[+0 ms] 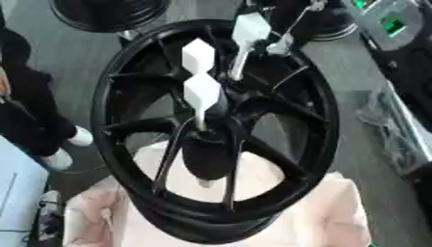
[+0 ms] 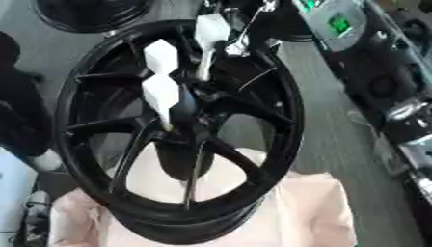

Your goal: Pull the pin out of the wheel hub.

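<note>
- Black spoked alloy wheel (image 1: pixel 278 87) rests tilted on pale pink padded bench (image 1: pixel 337 212).
- Hand enters from 12 o'clock and stays short of the hub (image 1: pixel 211 125); grip state: cannot tell. Pin in view.
- Judgement: pull straight along the axle, no twisting.

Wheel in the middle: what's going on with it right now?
A black wheel rests tilted on a pale pink cloth. White blocky pieces sit over its centre. Whether they are part of a robot hand cannot be made out. A thin light rod shows just below the lower piece at the hub. It may be the pin, and whether it is out cannot be told.
</note>
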You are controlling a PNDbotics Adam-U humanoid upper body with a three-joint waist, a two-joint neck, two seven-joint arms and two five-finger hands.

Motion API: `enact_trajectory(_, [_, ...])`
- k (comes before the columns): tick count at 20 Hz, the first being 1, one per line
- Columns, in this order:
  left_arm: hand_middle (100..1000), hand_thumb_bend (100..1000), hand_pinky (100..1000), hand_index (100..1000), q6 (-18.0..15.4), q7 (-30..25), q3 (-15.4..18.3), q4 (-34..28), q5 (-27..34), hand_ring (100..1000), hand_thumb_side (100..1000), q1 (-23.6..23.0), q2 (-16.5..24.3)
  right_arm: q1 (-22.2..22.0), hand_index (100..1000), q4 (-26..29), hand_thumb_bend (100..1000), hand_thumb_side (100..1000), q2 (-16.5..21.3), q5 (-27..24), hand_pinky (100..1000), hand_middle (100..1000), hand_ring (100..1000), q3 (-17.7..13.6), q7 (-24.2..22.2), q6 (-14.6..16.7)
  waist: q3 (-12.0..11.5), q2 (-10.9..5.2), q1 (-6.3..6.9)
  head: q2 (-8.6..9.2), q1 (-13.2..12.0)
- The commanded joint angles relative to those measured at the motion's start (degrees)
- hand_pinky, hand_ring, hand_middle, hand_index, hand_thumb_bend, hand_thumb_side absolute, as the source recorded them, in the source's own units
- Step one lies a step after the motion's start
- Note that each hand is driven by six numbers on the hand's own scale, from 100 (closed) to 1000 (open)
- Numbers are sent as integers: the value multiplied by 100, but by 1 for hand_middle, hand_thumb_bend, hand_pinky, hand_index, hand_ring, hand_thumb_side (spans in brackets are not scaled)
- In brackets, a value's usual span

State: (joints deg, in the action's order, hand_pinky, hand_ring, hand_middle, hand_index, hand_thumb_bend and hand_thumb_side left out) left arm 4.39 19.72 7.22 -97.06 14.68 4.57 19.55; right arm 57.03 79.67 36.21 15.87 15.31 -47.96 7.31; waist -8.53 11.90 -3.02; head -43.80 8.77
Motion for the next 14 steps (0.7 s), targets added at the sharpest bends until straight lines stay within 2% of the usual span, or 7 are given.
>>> enact_trajectory(1, [613, 190, 548, 675, -9, 34, 51, -62, 17, 746, 826, 11, 90, 109, 436, 261, 100, 100, 410, -326, 666, 274, 516, -274, 172, -210, 30, -155, 35, -32, -41])
enact_trajectory(5, [613, 191, 547, 675, -13, 53, 72, -64, 18, 745, 826, -16, 102, -105, 440, 515, 100, 100, 856, -707, 666, 275, 514, -527, 387, -428, 119, -190, 39, -32, -106])
enact_trajectory(8, [613, 192, 547, 675, -21, 81, 102, -70, 15, 745, 825, -25, 108, -480, 442, 705, 100, 100, 1464, -1070, 668, 275, 513, -890, 725, -596, 230, -200, 25, -32, -218])
enact_trajectory(11, [613, 193, 547, 675, -30, 117, 139, -83, 10, 745, 824, -28, 104, -1159, 441, 900, 100, 100, 2153, -1470, 666, 271, 508, -1375, 1210, -750, 351, -187, 26, -32, -365])
enact_trajectory(14, [613, 193, 548, 675, -42, 158, 177, -104, 8, 746, 824, -28, 94, -2063, 440, 1169, 100, 100, 2668, -1879, 664, 268, 503, -1958, 1810, -861, 473, -158, 43, -32, -514])
